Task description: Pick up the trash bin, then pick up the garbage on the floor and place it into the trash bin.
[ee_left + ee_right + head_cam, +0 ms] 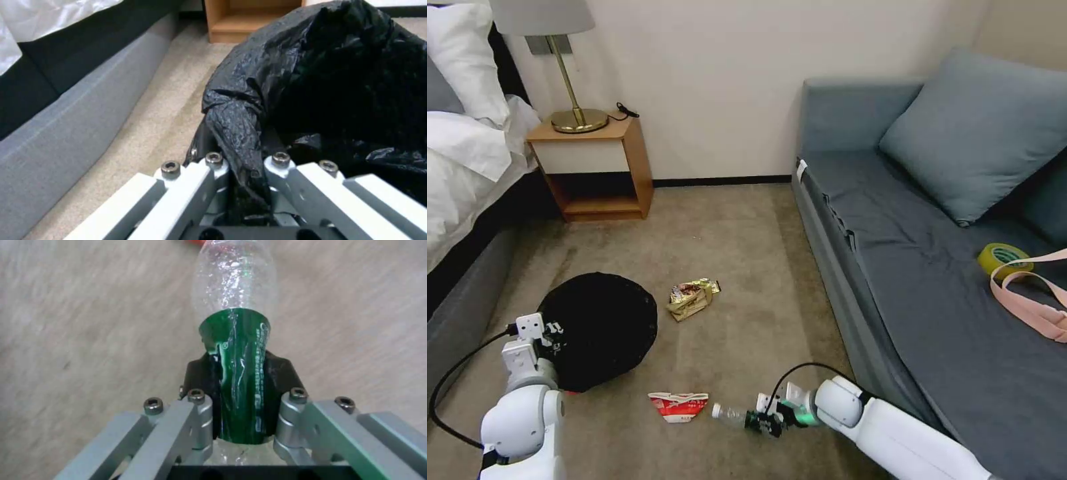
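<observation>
1. Head view. The left gripper [555, 339] sits at the near-left edge of the trash bin [602, 327], a low round bin covered by a black liner, which is by the bed [460, 167] on the beige carpet [740, 267]. The right gripper [760, 421] reaches in low from the sofa [934, 293] side and is closed around the clear plastic bottle [732, 416], whose cap end points toward the crushed red-and-white carton [678, 405] lying just beside it. A crumpled gold snack wrapper [692, 298] lies on the carpet farther off, just to the right of the bin. A wooden nightstand [594, 167] with a brass lamp [564, 73] stands against the wall; a roll of yellow tape [1004, 259] and a pink strap [1037, 300] lie on the sofa seat.

2. Left wrist view. The left gripper [242, 173] pinches a twisted fold of the black liner bag [329, 76] between its narrowed jaws at the bin's edge. The grey bed base [71, 110] runs alongside, with carpet [155, 126] between it and the bin.

3. Right wrist view. The right gripper [242, 380] clamps the green-labelled bottle [238, 336] around its labelled middle, squeezing it flat; the clear end [236, 276] projects beyond the black finger pads [198, 376] over the carpet [89, 323].
</observation>
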Available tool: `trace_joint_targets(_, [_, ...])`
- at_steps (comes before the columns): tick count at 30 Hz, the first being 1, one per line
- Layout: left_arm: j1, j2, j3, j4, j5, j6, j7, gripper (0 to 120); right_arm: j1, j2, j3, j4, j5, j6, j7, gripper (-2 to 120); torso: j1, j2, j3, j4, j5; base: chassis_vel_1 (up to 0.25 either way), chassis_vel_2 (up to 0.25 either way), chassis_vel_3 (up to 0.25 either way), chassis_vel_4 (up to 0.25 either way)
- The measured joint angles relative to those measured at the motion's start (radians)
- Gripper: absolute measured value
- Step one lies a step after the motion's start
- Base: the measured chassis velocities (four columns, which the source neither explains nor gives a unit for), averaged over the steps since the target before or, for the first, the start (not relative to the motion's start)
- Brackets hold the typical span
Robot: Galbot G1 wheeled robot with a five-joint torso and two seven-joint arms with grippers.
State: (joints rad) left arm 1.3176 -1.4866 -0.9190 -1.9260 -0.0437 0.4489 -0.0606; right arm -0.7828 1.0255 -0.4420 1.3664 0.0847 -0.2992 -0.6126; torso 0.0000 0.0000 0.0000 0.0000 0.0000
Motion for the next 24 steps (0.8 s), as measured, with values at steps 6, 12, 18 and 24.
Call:
trace_joint_targets(6, [0.012, 0.010, -0.007, -0.001, 0.000, -0.010, 0.018, 4, 0.034, 0.012, 0.073, 0.035, 0.001, 0.021, -0.014, 16, 0.000, 0.000, 0.000, 0.0000, 0.0000, 0.000, 0.000, 0.000, 0.000])
trace_joint_targets(12, [0.017, 0.013, -0.008, -0.013, -0.001, -0.010, 0.031, 4, 0.146, 0.024, 0.122, 0.106, 0.085, 0.023, 0.000, 16, 0.000, 0.000, 0.000, 0.0000, -0.0001, 0.000, 0.000, 0.000, 0.000])
trace_joint_targets(18, [0.017, 0.008, 0.005, -0.022, 0.002, -0.005, 0.035, 4, 0.227, 0.093, 0.129, 0.151, 0.220, 0.010, 0.038, 16, 0.000, 0.000, 0.000, 0.0000, -0.0001, 0.000, 0.000, 0.000, 0.000])
trace_joint_targets(24, [0.008, 0.001, 0.022, -0.026, 0.006, -0.012, 0.046, 4, 0.314, 0.169, 0.030, 0.162, 0.416, 0.005, 0.172, 16, 0.000, 0.000, 0.000, 0.0001, -0.0002, 0.000, 0.000, 0.000, 0.000])
